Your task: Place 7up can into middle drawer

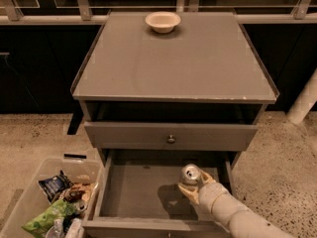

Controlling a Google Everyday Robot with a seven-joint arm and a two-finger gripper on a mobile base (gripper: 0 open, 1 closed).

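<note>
The 7up can (190, 174), silver top up, is upright inside the open middle drawer (138, 187), towards its right side. My gripper (194, 187) comes in from the lower right and is shut on the can, with cream fingers (186, 193) on either side of it. The can's lower body is hidden behind the fingers. I cannot tell whether the can rests on the drawer floor or hangs just above it. A shadow lies on the floor left of the gripper.
A cream bowl (162, 21) sits at the back of the cabinet top (173, 58). A closed drawer front with a round knob (171, 139) is above the open drawer. A clear bin of snack packets (54, 202) stands on the floor at the lower left.
</note>
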